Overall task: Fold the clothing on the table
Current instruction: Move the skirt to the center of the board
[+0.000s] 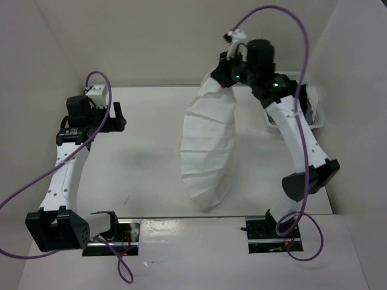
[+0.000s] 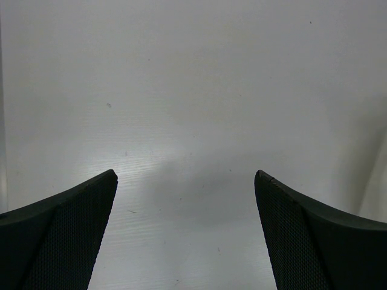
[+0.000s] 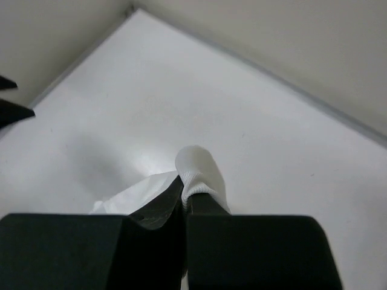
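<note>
Right hand (image 1: pixel 225 80): raised over the far right part of the counter (image 1: pixel 139 163), jaws pressed shut on the top edge of the clothing (image 1: pixel 208 151).
Right wrist view: the right hand (image 3: pixel 186 202) pinches white fabric, and a rounded fold of the clothing (image 3: pixel 198 166) pokes out just past the fingertips, with the counter (image 3: pixel 181 90) well below.
Left hand (image 1: pixel 118 116): jaws spread wide with nothing between them, over the far left part of the counter, well apart from the clothing.
Left wrist view: the two dark fingers of the left hand (image 2: pixel 186 175) stand far apart over bare counter (image 2: pixel 193 90).
Clothing: white and thin with narrow parallel pleat lines. It hangs from the right hand and fans into a long crescent that runs from the grip towards the near edge of the counter, right of centre.
Lower end of clothing: it lies near the counter's near edge; whether it touches the surface I cannot tell.
Bin (image 1: pixel 317 115): clear plastic, at the far right of the counter, mostly hidden behind the right arm.
Cable (image 1: pixel 284 12): purple, looping above the right arm.
</note>
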Robot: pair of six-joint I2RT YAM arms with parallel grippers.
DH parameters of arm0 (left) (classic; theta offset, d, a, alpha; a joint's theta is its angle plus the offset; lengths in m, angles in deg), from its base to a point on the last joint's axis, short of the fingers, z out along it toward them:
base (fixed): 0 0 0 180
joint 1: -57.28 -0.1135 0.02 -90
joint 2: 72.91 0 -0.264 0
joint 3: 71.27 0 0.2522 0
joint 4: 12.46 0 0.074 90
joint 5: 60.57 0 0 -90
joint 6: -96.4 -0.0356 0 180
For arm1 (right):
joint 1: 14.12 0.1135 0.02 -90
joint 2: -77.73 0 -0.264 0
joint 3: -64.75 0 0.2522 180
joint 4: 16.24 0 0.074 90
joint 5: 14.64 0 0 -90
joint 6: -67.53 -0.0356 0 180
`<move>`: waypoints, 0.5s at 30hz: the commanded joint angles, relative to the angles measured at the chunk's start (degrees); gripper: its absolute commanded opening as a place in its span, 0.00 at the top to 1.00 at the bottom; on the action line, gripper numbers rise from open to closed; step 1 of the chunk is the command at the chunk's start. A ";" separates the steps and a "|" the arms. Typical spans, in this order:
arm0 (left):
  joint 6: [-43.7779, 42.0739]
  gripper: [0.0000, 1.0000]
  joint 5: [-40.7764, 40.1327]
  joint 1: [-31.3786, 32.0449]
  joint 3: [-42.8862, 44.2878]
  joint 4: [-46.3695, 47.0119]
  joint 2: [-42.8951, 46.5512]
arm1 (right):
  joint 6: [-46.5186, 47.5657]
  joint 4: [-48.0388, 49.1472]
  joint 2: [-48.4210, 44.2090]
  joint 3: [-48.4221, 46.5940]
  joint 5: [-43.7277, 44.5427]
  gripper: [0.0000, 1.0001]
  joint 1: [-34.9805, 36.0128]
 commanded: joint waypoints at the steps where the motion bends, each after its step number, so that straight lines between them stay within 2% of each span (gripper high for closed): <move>1: -0.40 0.00 0.46 -0.09 -0.58 2.79 2.65 | 2.77 -4.46 4.63 -4.24 7.71 1.00 8.29; 2: -0.40 0.00 0.46 -0.09 -0.58 2.79 2.66 | 4.43 -5.33 6.22 -5.73 10.34 1.00 12.67; 4: -0.40 0.00 0.46 -0.09 -0.58 2.79 3.28 | 4.98 -6.04 11.04 -9.49 16.77 1.00 15.60; 6: -0.93 0.00 0.46 -0.09 -1.11 2.79 3.28 | 4.98 -8.05 14.22 -13.89 18.10 1.00 16.14; 8: -0.93 0.00 0.46 -0.09 -1.11 3.32 3.80 | 4.36 -9.55 18.34 -22.41 19.77 1.00 16.14; 11: -0.93 0.00 0.46 -0.09 -1.11 3.32 3.80 | 5.50 -7.10 17.23 -24.63 24.16 1.00 16.75; 15: -0.93 0.00 0.46 -0.09 -1.11 3.32 3.80 | 4.90 -7.10 13.37 -27.19 23.03 1.00 17.54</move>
